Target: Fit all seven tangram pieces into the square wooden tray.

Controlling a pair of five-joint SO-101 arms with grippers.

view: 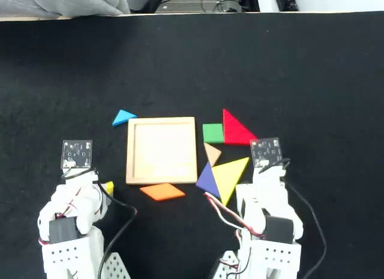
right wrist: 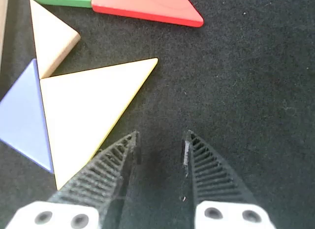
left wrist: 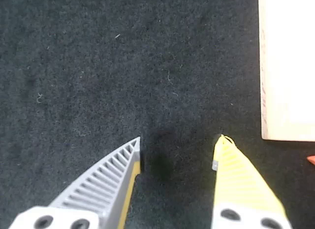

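The square wooden tray (view: 129, 153) sat with the pieces all around it: a light blue triangle (view: 123, 117) off its far left corner, an orange parallelogram (view: 162, 192) just before its near edge, and a green square (view: 212, 133), red triangle (view: 237, 130), tan triangle (view: 211, 153), violet triangle (view: 208, 179) and yellow triangle (view: 230, 177) bunched to its right. The left gripper (left wrist: 177, 140) hung left of the tray, jaws apart and holding nothing. The right gripper (right wrist: 160, 135) was likewise spread on the tray's right.
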